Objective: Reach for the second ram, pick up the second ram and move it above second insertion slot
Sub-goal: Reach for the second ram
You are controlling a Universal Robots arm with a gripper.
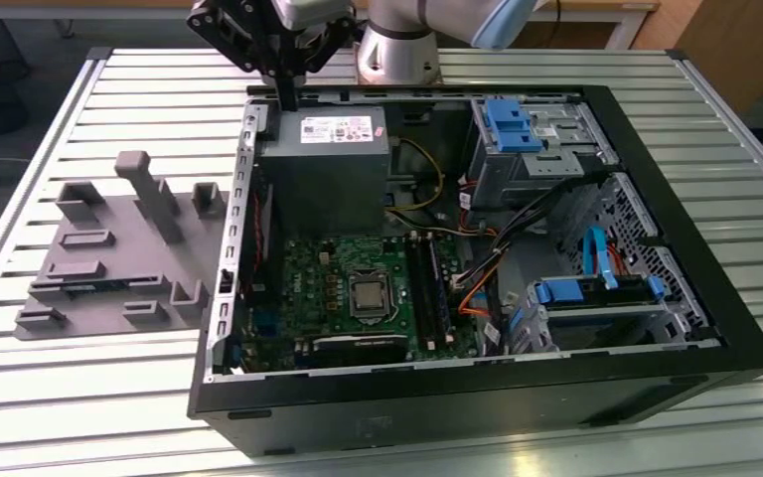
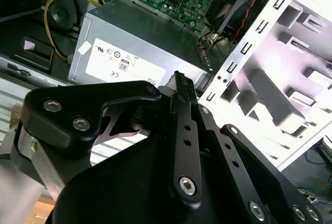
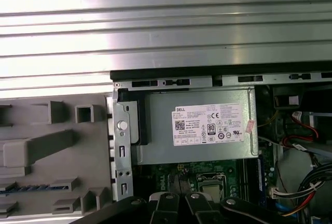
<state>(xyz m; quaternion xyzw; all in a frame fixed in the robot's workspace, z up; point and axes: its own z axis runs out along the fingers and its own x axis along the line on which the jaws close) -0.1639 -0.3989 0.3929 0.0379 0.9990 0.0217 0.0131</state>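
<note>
In the exterior view, your tool (image 1: 283, 97) hangs over the far rim of the open computer case (image 1: 699, 298), just above the power supply (image 1: 322, 159). Its fingers look drawn together, with nothing visible between them. The case lies on its side, likely so the motherboard (image 1: 355, 298) and its memory slots (image 1: 421, 283) face up for a downward insertion. To the exterior view's left, well apart from the tool, a grey fixture (image 1: 103, 258) sits on the slatted metal bench (image 1: 116, 109). A thin dark strip in it, probably the second ram (image 1: 83, 288), has not yet been lifted.

In the second wrist view, the fingertips (image 2: 180, 81) meet in a narrow point above the power supply, which supports a closed tool.

In the first wrist view, you can see the ram (image 3: 23, 188) as a bluish strip lying in a fixture groove, presumably to keep it placed for gripping. The bench's bright ribs throw glare beyond the case.
</note>
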